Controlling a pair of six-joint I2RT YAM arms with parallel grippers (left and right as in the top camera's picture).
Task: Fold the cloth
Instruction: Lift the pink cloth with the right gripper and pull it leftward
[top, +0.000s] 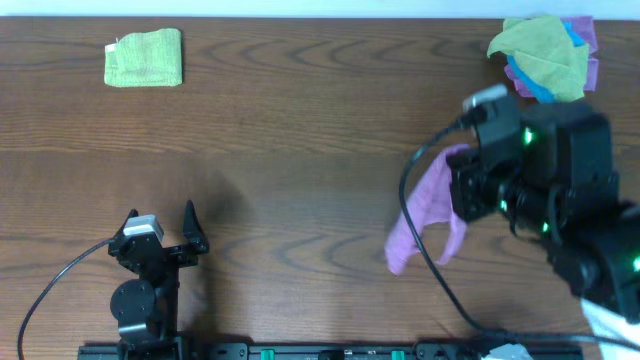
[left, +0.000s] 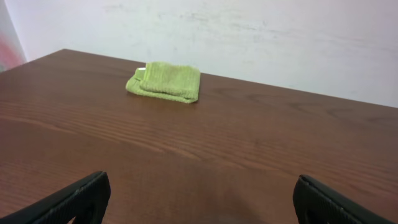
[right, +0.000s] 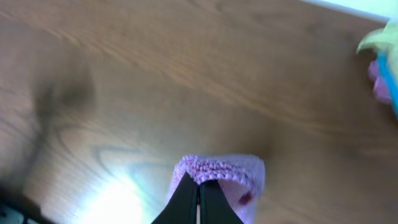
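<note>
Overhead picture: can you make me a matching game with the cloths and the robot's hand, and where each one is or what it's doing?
Things:
1. purple cloth
2. folded green cloth
3. pile of cloths
4. left gripper

Places or states:
A. far right corner of the table
B. jaws open, holding nothing
C. pinched in the right gripper, jaws shut
D. lying alone near the far left corner

Pairs: 1-C, 2-D, 3-A, 4-B.
</note>
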